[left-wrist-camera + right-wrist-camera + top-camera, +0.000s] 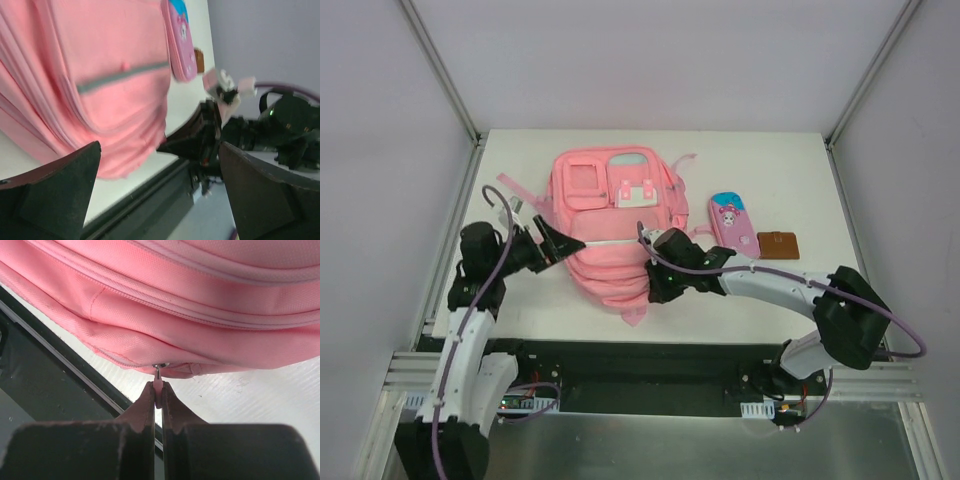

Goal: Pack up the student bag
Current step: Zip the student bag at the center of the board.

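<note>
The student bag (610, 215), a large pink backpack, lies flat in the middle of the table with its front pockets toward the far side. My left gripper (563, 238) stands open at the bag's left edge, and in the left wrist view its fingers (55, 195) hold nothing between them. At the bag's near right corner my right gripper (654, 289) is shut. In the right wrist view, that gripper (158, 390) pinches a small pink zip pull (158, 385) hanging from the bag's (175, 300) bottom seam.
A pink cartoon-printed pencil case (733, 222) lies right of the bag, with a small brown wallet (778, 245) beside it. White walls and metal posts enclose the table. Its near edge runs just below the bag's bottom corner (632, 318).
</note>
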Robot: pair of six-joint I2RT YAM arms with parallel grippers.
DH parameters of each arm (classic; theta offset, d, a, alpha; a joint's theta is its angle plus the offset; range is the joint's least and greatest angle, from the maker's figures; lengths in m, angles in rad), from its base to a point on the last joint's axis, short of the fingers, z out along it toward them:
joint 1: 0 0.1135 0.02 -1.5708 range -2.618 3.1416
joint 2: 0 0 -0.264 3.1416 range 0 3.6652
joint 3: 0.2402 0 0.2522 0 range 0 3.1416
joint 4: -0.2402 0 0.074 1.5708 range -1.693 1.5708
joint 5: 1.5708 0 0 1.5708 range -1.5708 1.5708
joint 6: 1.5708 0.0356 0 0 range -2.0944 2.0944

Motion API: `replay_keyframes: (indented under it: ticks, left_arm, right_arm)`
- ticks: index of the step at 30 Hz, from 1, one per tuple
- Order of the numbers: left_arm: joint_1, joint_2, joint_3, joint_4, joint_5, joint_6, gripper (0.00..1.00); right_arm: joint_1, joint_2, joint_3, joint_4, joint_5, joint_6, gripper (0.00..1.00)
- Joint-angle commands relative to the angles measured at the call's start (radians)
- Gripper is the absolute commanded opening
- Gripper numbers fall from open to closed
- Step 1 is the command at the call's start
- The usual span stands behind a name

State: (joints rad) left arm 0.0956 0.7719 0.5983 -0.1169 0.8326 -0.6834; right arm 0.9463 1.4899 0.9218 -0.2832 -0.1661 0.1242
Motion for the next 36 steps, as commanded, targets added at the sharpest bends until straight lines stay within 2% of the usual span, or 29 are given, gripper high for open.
replay_keyframes:
  ticks: [1,3,4,9,10,11,16,17,19,21,24,27,29,30,32,36]
  left_arm:
    - [-0.161,-0.163,-0.165,-0.099,-0.211,-0.272,0.99]
    - [-0.219,-0.204,-0.224,-0.11,-0.268,-0.327,0.99]
    - [-0.291,-0.233,-0.235,-0.124,-0.329,-0.34,0.99]
    - [-0.442,-0.264,-0.278,-0.145,-0.482,-0.47,0.99]
    - [-0.471,-0.27,-0.288,-0.161,-0.557,-0.493,0.99]
    - [-0.528,-0.266,-0.293,-0.173,-0.579,-0.552,0.99]
    - [-0.588,-0.182,-0.262,-0.193,-0.704,-0.608,0.99]
    - [-0.589,-0.16,-0.253,-0.144,-0.723,-0.613,0.99]
    - [-0.594,-0.097,-0.247,-0.083,-0.734,-0.611,0.81]
    - [-0.594,-0.045,-0.238,-0.053,-0.768,-0.625,0.67]
    - [-0.594,-0.042,-0.239,0.001,-0.799,-0.653,0.68]
    - [-0.594,-0.057,-0.256,0.042,-0.808,-0.665,0.61]
    - [-0.594,-0.056,-0.264,0.048,-0.805,-0.666,0.46]
    - [-0.593,-0.049,-0.267,0.052,-0.803,-0.668,0.34]
    - [-0.593,-0.049,-0.278,0.062,-0.794,-0.671,0.0]
    - [-0.585,-0.123,-0.278,0.034,-0.816,-0.614,0.0]
  right_arm:
    - [0.068,-0.006,0.06,0.044,0.098,0.089,0.0]
    - [0.077,-0.019,0.049,0.07,0.112,0.106,0.01]
    - [0.085,-0.025,0.037,0.084,0.114,0.12,0.01]
    - [0.094,-0.043,0.04,0.102,0.16,0.124,0.01]
    - [0.092,-0.042,0.043,0.098,0.16,0.121,0.01]
    - [0.092,-0.043,0.052,0.092,0.16,0.118,0.01]
    - [0.103,-0.046,0.072,0.092,0.16,0.115,0.01]
    - [0.106,-0.048,0.075,0.095,0.189,0.117,0.01]
    - [0.117,-0.051,0.074,0.101,0.192,0.117,0.01]
    - [0.134,-0.057,0.065,0.114,0.197,0.108,0.01]
    - [0.157,-0.066,0.046,0.116,0.203,0.103,0.01]
    - [0.18,-0.08,0.026,0.127,0.206,0.098,0.01]
    - [0.192,-0.082,0.019,0.131,0.209,0.095,0.01]
    - [0.204,-0.083,0.017,0.133,0.212,0.092,0.01]
    - [0.212,-0.08,0.014,0.133,0.22,0.092,0.01]
    - [0.204,-0.083,0.006,0.113,0.258,0.089,0.01]
